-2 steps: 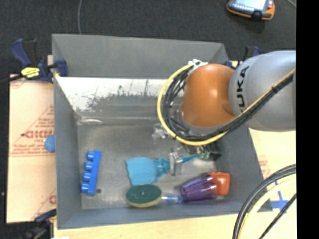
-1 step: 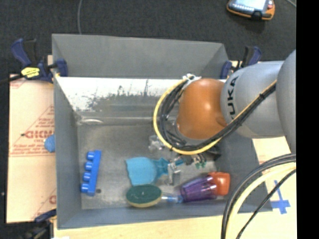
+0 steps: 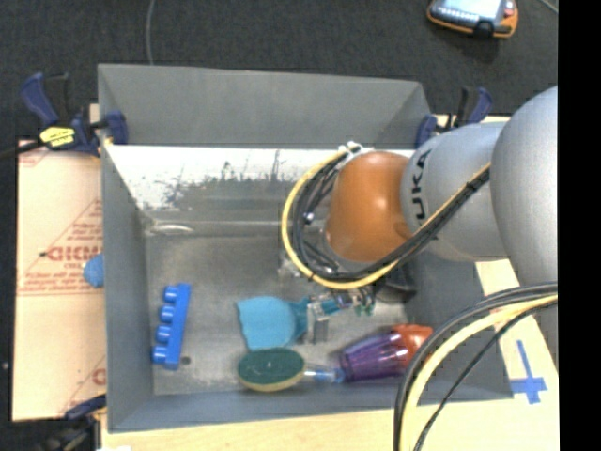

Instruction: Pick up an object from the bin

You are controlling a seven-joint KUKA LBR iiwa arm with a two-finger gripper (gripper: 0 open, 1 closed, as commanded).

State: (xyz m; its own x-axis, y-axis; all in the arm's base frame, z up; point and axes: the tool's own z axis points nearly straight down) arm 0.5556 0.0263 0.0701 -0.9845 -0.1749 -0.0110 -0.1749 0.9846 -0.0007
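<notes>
**Gripper low in the bin, nothing up yet**

The gripper [image 3: 319,316] sits just beside the pale blue pad [image 3: 266,322], and I cannot tell how wide it is or whether it has hold of anything. By my reckoning, the grasp and lift remain. Near the pad lie a green round brush [image 3: 270,369], a purple bottle [image 3: 376,355] and a blue ridged block [image 3: 171,325], all on the scuffed grey bin [image 3: 216,252].

The arm [image 3: 498,186] is seen as a thick, rounded body in silver-grey, and dark letters [image 3: 416,188] reading "UKA" are printed on it near the wrist. The wrist is capped by a smooth orange cover [image 3: 366,209]. Black and yellow cables [image 3: 299,219] are looped round that cover. The tool [image 3: 321,319] is made up of small metal parts.
</notes>
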